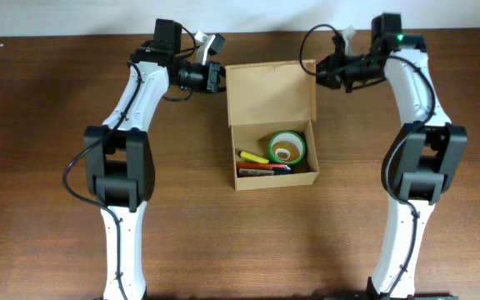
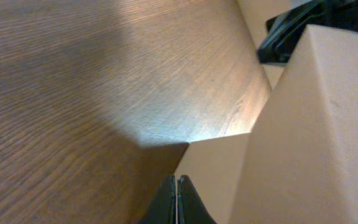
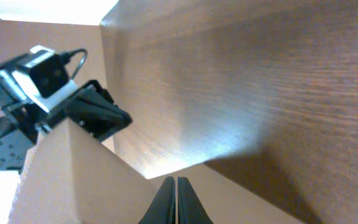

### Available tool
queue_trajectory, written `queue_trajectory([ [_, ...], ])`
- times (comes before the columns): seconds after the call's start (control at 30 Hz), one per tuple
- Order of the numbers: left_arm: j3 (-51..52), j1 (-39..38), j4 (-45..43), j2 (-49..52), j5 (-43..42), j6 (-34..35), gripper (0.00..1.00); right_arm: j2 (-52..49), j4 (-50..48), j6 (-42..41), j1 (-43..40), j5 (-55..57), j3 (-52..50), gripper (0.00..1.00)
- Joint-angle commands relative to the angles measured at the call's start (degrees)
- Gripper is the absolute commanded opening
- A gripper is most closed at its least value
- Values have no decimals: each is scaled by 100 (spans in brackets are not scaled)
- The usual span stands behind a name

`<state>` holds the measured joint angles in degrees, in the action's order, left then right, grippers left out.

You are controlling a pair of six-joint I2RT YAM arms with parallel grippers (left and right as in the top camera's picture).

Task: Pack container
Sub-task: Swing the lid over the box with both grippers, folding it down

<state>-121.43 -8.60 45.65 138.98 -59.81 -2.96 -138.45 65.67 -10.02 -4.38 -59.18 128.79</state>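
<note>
Brown cardboard container [image 1: 271,93] filled, lid not closed.
Green tape roll [image 1: 287,148] and markers [image 1: 261,163] inside; left gripper [image 1: 217,77] and right gripper [image 1: 317,72], fingers clenched, flank the raised lid.

One box [image 1: 269,87] stood on one table [image 1: 40,100], flanked by two robot arms [image 1: 132,100] [image 1: 419,92]. It held one tape roll [image 1: 287,148] and at least two markers [image 1: 252,156].

This looks like a robot lab. A white-and-black left arm [image 1: 132,100] and right arm [image 1: 419,92], both trailing loose black cables [image 1: 73,171], stand on a plain wood-grain desk [image 1: 48,125]. Between the left gripper [image 1: 217,77] and right gripper [image 1: 317,71] sits an open cardboard box [image 1: 269,92] holding tape [image 1: 287,148] and markers [image 1: 255,156].
</note>
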Motion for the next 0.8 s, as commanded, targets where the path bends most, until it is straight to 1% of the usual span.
queue_trajectory([
  [0.0, -127, 0, 184, -643, -173, -361, 2, 310, 439, 448, 66, 348, 511, 4],
  [0.17, -127, -289, 916, -1088, 444, -850, 2, 310, 1202, 815, 195, 761, 1056, 4],
  [0.27, -127, -553, 1108, -1279, 719, -898, 2, 310, 1515, 922, 251, 890, 1272, 4],
  [0.4, -127, -844, 1425, -1392, 737, -916, 2, 310, 2055, 1178, 262, 962, 1541, 4],
  [0.5, -127, -1005, 1738, -1397, 809, -990, 2, 310, 2632, 1379, 304, 1541, 1906, 4],
  [0.57, -127, -1145, 2017, -1403, 1185, -1084, 2, 313, 3053, 1456, 382, 1985, 2350, 4],
  [0.67, -127, -1333, 2103, -1436, 1438, -1086, 2, 382, 3167, 1325, 472, 2214, 2767, 4],
  [0.77, -127, -1508, 2201, -1537, 1849, -1084, 2, 686, 3165, 1248, 492, 2426, 2828, 4],
])
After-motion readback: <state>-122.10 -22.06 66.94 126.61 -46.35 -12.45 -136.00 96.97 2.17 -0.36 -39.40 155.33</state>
